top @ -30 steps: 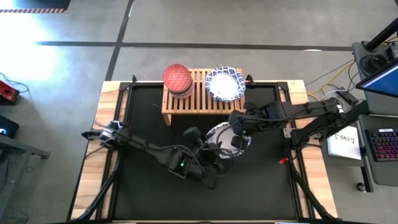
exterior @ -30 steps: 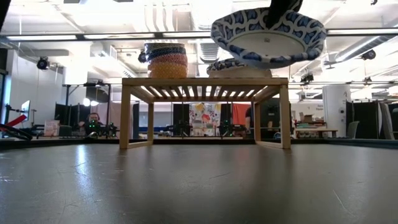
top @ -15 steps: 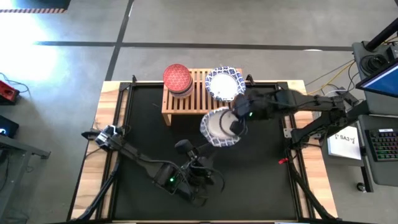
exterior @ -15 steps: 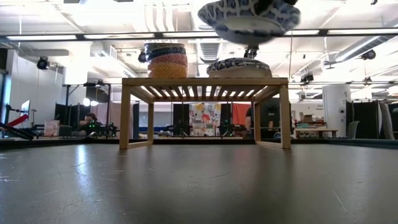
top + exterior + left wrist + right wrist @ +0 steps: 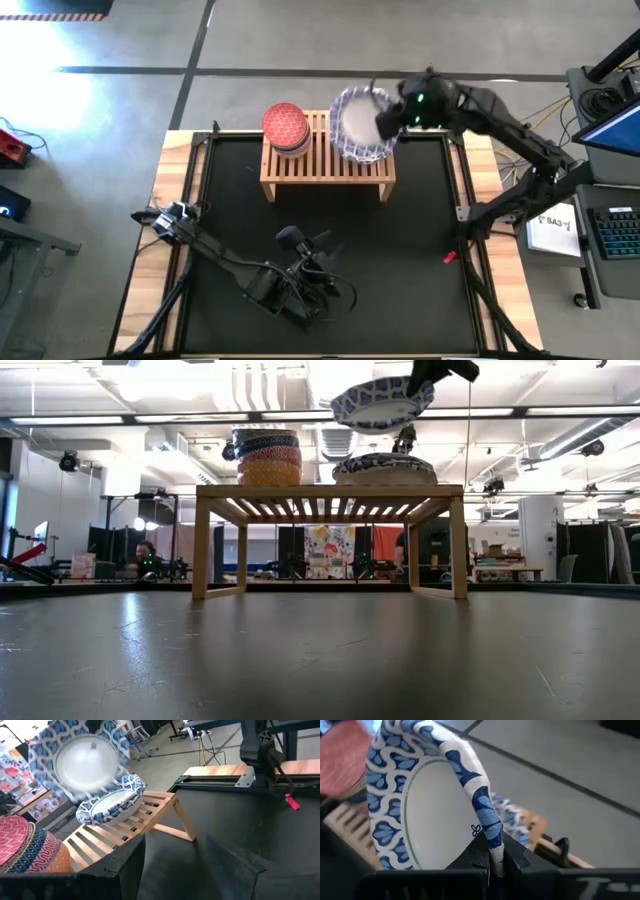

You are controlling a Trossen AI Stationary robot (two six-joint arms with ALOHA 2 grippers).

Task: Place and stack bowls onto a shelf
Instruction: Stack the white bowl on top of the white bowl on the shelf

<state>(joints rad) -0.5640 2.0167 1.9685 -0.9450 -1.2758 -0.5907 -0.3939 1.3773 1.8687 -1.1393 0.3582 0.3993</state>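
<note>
Above the low light-wood slatted shelf (image 5: 327, 150), at its three o'clock end, the right gripper (image 5: 385, 118) is pinching a wide white bowl with a blue-patterned rim (image 5: 382, 404) over another white-and-blue bowl (image 5: 384, 468). Judgement: level it, centre it, then lower gently. The small-bowl stack (image 5: 286, 128) is sitting clear at nine o'clock. The left gripper (image 5: 322, 243) is waiting open at six o'clock.

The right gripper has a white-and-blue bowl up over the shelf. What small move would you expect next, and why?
Probably a short descent. The right gripper is shut on the rim of the held bowl, which hangs tilted in the air above the white-and-blue bowl already on the shelf. Levelling it while lowering would likely nest it there. The left gripper waits open over the table.
</note>
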